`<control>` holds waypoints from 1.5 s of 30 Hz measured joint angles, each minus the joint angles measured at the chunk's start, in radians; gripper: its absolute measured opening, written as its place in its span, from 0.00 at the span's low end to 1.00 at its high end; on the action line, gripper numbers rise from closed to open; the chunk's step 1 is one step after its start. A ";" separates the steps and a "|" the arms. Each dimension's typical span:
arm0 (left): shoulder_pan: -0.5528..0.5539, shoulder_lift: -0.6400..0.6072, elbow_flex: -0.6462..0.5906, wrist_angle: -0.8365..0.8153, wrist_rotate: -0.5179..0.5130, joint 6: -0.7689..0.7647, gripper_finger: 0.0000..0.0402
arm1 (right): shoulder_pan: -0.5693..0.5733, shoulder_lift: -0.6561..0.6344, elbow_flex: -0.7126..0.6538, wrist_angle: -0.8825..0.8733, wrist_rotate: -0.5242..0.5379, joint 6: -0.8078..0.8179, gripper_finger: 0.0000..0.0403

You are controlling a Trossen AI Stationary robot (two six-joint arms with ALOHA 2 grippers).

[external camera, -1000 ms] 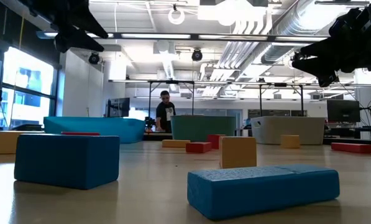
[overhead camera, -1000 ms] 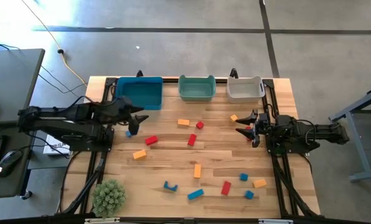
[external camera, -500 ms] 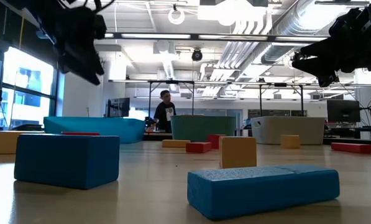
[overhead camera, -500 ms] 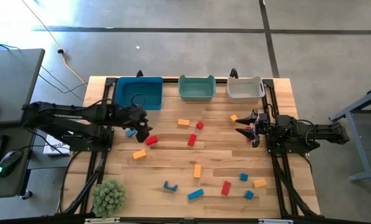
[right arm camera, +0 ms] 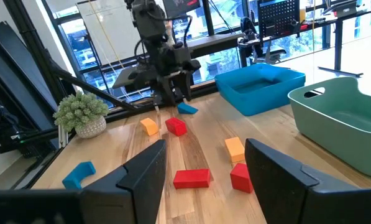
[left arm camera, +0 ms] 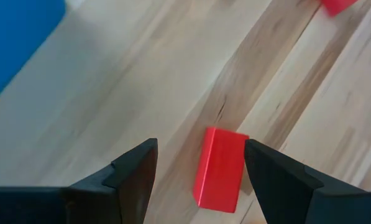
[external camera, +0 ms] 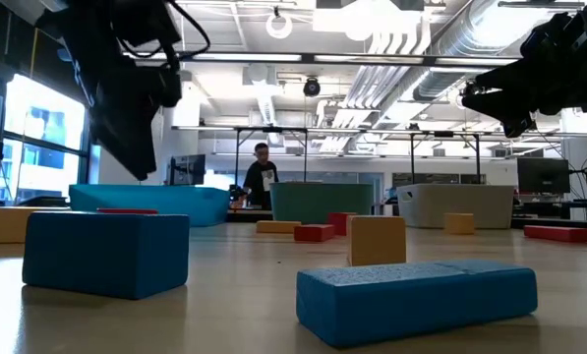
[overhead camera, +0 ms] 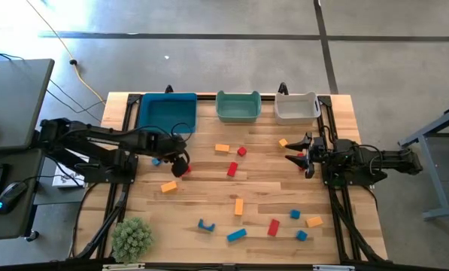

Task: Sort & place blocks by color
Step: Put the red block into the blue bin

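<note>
Two dark fingers of the left gripper [left arm camera: 197, 163] stand spread apart, straddling a red bar block [left arm camera: 220, 168] on the wooden table [overhead camera: 209, 192]. In the left wrist view the bar lies off-centre in the gap, close to one finger, its long axis running roughly 12 to 6 o'clock, so a closing pinch would take its short width. From above, the bar sits at 5 o'clock from the blue bin [overhead camera: 166, 113]. Judged nearer: the left arm. The right gripper [overhead camera: 298, 154], fingers parted and empty, waits at the table's 3 o'clock side.
</note>
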 joint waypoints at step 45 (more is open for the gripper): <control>-0.132 0.286 0.001 0.056 -0.042 0.031 0.33 | 0.000 0.000 0.000 0.000 0.000 0.000 0.52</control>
